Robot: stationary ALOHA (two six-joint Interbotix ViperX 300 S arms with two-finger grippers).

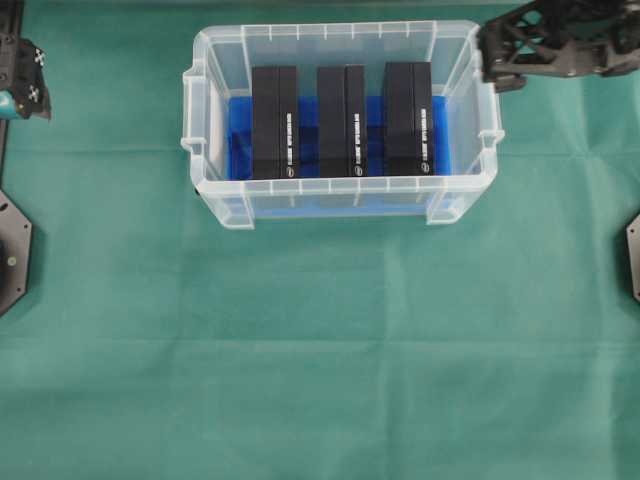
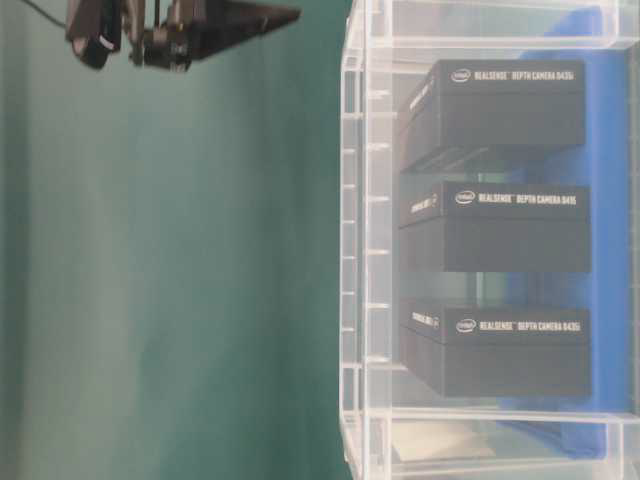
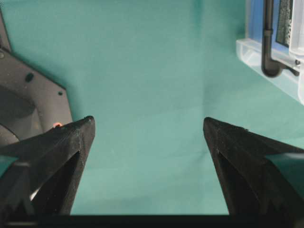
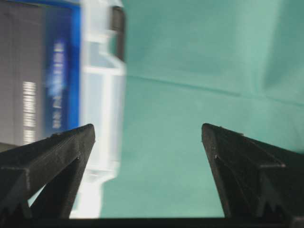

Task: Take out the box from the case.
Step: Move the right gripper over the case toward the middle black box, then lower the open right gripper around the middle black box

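The case [image 1: 340, 32] is a clear plastic tub with a blue bottom, standing at the back middle of the green cloth. Three black boxes stand side by side in it: left [image 1: 275, 120], middle [image 1: 342, 120], right [image 1: 408, 118]. My right gripper [image 1: 488, 56] hovers just outside the case's back right corner. It is open and empty [image 4: 147, 128], with the blurred case wall [image 4: 102, 95] beside its left finger. My left gripper [image 1: 38, 78] is far off at the left edge, also open and empty [image 3: 148, 124]. From there the case corner [image 3: 266, 57] shows at upper right.
A green cloth [image 1: 320, 360] covers the whole table. Dark arm base plates sit at the left edge [image 1: 12, 250] and right edge [image 1: 633, 255]. The left base [image 3: 28, 95] shows close to my left finger.
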